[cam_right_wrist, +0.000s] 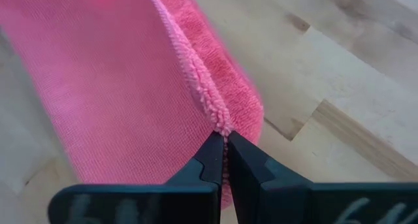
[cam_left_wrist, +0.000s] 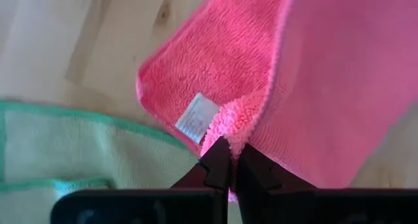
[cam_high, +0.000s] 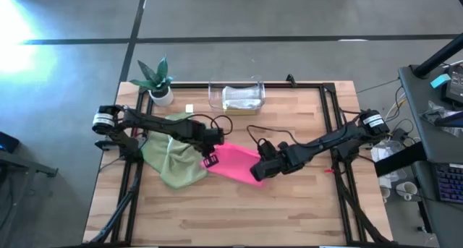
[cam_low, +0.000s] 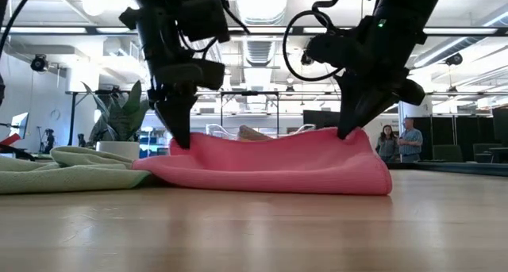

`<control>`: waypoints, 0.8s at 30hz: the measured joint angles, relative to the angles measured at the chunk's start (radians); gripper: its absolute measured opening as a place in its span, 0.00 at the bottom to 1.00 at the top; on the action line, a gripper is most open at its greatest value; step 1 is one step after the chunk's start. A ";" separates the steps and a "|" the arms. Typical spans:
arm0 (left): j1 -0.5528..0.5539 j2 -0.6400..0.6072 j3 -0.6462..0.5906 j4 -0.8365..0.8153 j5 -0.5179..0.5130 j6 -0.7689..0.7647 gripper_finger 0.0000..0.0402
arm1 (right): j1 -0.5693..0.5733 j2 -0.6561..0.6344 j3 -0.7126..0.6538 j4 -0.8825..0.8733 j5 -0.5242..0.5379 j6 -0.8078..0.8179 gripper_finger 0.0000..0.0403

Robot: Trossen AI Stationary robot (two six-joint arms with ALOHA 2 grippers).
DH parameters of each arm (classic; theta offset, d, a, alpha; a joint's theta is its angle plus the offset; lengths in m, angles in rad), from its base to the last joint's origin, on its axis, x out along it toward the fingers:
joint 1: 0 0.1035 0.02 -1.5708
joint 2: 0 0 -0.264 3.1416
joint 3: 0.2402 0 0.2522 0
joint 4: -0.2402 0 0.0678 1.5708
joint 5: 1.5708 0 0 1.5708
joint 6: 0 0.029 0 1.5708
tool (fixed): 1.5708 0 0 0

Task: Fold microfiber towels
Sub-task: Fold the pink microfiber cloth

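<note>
Two grippers are pinching the pink towel [cam_high: 235, 163] mid-fold at table centre.

You're holding one edge with the left gripper [cam_left_wrist: 228, 160] and the other with the right gripper [cam_right_wrist: 224, 145], both clamped tight; the green towel [cam_high: 172, 157] is lying unfolded beside it. Only your left wrist view is showing the label [cam_left_wrist: 196, 117].

One camera looks straight down on the whole wooden table [cam_high: 239, 204]; another sits at tabletop height, facing level across it into the room. Each wrist camera looks closely past its fingers at the pink towel [cam_high: 235, 161], shared by all views.
</note>
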 joint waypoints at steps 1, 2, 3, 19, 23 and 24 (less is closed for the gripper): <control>0.000 0.000 0.005 0.001 -0.003 0.019 0.00 | -0.003 0.000 0.000 0.000 0.000 0.000 0.02; 0.000 0.000 0.008 0.001 -0.014 0.032 0.00 | -0.004 0.000 0.000 0.000 0.000 0.000 0.02; 0.001 0.000 0.011 -0.001 -0.017 0.047 0.00 | -0.007 0.000 0.000 0.000 0.000 0.000 0.02; 0.002 -0.001 0.020 -0.011 -0.015 0.130 0.18 | -0.009 0.000 0.000 0.004 0.000 0.001 0.02; 0.003 -0.001 0.020 -0.011 -0.014 0.131 0.29 | -0.009 0.000 -0.001 0.004 0.000 0.005 0.04; 0.004 -0.001 0.020 -0.011 -0.014 0.131 0.32 | -0.009 0.000 -0.001 0.004 0.000 0.012 0.05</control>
